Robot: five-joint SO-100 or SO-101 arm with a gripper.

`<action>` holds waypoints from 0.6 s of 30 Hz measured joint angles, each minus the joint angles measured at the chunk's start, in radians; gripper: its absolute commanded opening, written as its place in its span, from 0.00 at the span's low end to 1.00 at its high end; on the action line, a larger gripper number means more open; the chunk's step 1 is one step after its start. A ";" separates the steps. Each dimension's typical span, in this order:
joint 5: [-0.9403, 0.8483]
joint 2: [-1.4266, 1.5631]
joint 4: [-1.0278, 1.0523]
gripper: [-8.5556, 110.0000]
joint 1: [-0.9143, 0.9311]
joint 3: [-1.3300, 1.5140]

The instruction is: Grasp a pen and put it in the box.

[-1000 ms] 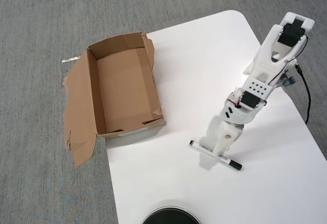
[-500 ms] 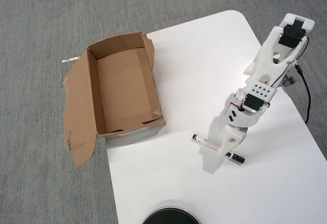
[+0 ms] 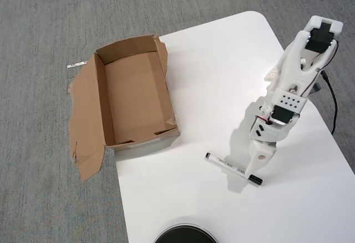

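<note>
Saw the pen (image 3: 233, 168) flat on the white table (image 3: 222, 76), lower right; box (image 3: 133, 96) empty at upper left; gripper (image 3: 256, 168) over the capped end, jaws hidden, maybe not gripping; best squeezed mid-barrel.

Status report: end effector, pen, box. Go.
End effector low over the pen's capped end, grip state unclear from overhead. Pen seems flat on the white table. Box open, empty, path to it clear.

Bright, even light; soft shadows; sharp focus; mild table (image 3: 222, 60) glare.
</note>
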 measured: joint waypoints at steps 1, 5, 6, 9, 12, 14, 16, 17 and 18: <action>0.000 -0.005 0.000 0.36 -0.006 -0.002; 0.000 -0.008 0.000 0.36 -0.014 -0.009; 0.000 -0.008 0.000 0.36 -0.014 -0.009; 0.000 -0.008 0.000 0.36 -0.014 -0.009; 0.000 -0.008 0.000 0.36 -0.014 -0.014; 0.000 -0.009 0.011 0.36 -0.002 -0.040; 0.008 -0.009 0.011 0.36 0.017 -0.052; 0.002 -0.009 0.011 0.36 0.021 -0.058; 0.000 -0.009 0.011 0.36 0.026 -0.058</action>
